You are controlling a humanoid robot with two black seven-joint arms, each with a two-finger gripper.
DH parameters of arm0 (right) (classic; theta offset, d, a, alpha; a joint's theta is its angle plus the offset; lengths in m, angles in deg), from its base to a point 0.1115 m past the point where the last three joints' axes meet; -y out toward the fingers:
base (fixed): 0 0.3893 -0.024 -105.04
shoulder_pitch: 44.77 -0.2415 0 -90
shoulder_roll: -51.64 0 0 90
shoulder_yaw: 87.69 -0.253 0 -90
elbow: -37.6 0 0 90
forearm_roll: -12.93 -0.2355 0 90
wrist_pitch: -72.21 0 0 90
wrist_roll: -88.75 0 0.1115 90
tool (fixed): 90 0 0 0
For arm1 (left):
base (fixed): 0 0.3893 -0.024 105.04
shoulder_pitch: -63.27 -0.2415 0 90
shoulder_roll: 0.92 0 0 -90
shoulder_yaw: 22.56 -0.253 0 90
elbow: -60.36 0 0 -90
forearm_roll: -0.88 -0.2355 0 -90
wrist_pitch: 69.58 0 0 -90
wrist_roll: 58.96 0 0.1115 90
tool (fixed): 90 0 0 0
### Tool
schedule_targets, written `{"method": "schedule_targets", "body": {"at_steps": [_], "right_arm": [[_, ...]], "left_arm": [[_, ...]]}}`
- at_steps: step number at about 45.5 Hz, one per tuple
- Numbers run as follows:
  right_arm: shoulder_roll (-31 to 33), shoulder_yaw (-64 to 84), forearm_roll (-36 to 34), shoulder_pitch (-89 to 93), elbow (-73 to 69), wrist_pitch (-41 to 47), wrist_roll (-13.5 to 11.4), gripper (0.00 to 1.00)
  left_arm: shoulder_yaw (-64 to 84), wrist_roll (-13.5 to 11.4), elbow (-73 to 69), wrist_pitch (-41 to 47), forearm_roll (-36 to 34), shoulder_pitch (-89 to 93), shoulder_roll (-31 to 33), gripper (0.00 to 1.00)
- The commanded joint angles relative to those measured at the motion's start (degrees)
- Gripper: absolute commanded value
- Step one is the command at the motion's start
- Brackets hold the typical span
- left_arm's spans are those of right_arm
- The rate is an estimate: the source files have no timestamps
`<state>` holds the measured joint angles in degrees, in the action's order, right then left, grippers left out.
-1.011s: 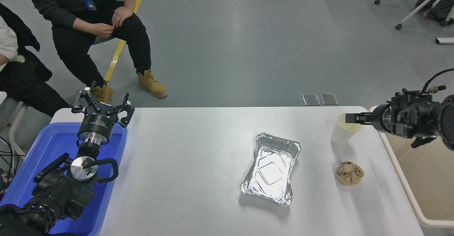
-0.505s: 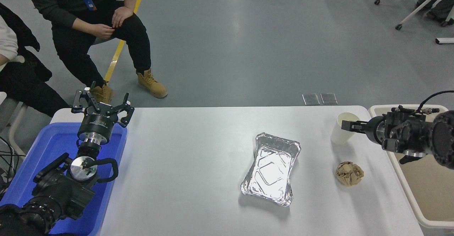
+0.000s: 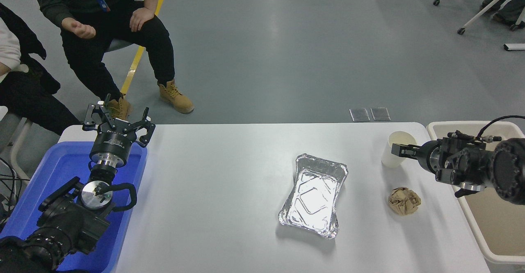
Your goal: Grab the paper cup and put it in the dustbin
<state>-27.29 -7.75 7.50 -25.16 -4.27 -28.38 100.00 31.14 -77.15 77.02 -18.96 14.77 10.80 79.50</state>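
Note:
The white paper cup (image 3: 393, 152) stands upright near the table's far right edge. My right gripper (image 3: 400, 150) comes in from the right at mid-height of the cup and overlaps its right side; I cannot tell whether it grips it. The beige dustbin (image 3: 467, 123) stands just off the table's right edge, partly hidden behind my right arm. My left gripper (image 3: 118, 119) is parked open and empty over the blue tray (image 3: 53, 170) at the lower left.
A silver foil tray (image 3: 313, 195) lies right of the table's middle. A crumpled brown paper ball (image 3: 404, 200) lies in front of the cup. People sit beyond the table's far left corner (image 3: 102, 22).
My right gripper has come down and moved left, from the cup's rim to its side. The cup has stayed in place. A seated person has raised one hand.

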Motion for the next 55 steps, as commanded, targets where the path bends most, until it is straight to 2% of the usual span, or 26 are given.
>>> {"method": "schedule_targets", "body": {"at_steps": [1, 5, 16, 38, 45, 55], "right_arm": [[-0.26, -0.14, 0.33, 0.42, -0.06, 0.13, 0.09, 0.40], [-0.35, -0.58, 0.42, 0.42, -0.14, 0.31, 0.18, 0.23], [-1.05, -1.11, 0.68, 0.69, -0.49, 0.66, 0.53, 0.00], [-0.61, -1.11, 0.95, -2.29, -1.90, 1.62, 0.88, 0.00], [4.04, -1.02, 1.21, -8.97, -5.41, 7.07, 0.88, 0.00], [10.81, -0.40, 8.24, -24.26, -14.11, 15.59, 0.88, 0.00]], "left_arm": [[0.00, 0.00, -0.05, 0.01, 0.00, 0.00, 0.00, 0.99], [0.00, 0.00, 0.04, 0.01, 0.00, 0.00, 0.00, 0.99], [0.00, 0.00, 0.04, 0.01, 0.00, 0.00, 0.00, 0.99], [0.00, 0.00, 0.04, 0.01, 0.00, 0.00, 0.00, 0.99], [-0.09, 0.00, -0.05, 0.01, 0.00, 0.00, 0.00, 0.99], [-0.09, 0.00, -0.05, 0.01, 0.00, 0.00, 0.00, 0.99]]}}
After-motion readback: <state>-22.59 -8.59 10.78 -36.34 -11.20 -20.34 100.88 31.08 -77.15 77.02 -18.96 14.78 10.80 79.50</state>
